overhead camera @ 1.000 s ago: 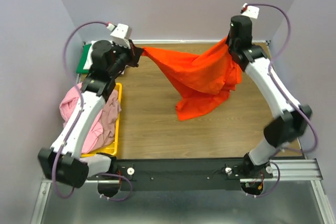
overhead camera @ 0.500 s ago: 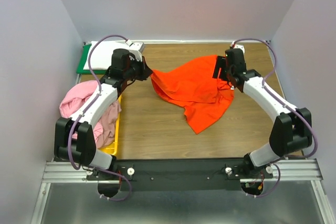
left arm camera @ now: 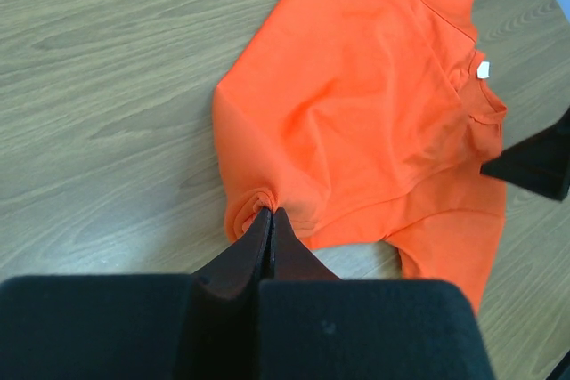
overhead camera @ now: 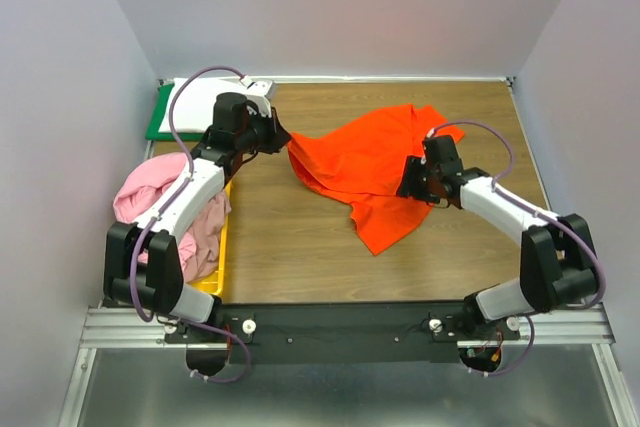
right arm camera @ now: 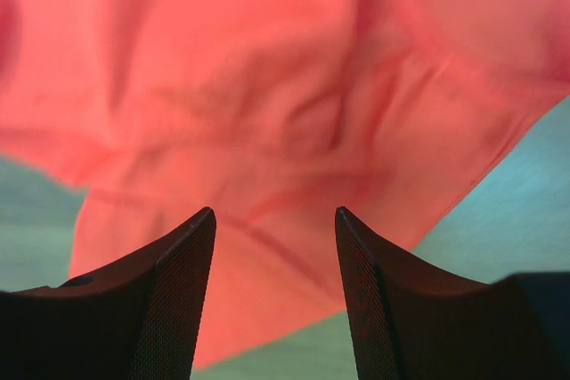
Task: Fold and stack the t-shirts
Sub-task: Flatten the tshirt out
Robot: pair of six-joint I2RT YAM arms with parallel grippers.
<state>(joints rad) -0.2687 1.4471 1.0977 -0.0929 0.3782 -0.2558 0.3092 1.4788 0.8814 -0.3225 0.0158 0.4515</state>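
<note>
Orange soft cloth t-shirt [overhead camera: 365, 162] lies crumpled at the middle of the wooden surface [overhead camera: 290, 237]. The left end effector [left arm camera: 270, 224] is clamped on a bunched fold at its left edge. The right end effector [right arm camera: 274, 215], fingers apart, holds nothing over its right side.

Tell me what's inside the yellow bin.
A light pink shirt and a mauve shirt heaped in the bin. The left arm crosses them; anything beneath, and the bin's floor, is hidden.
</note>
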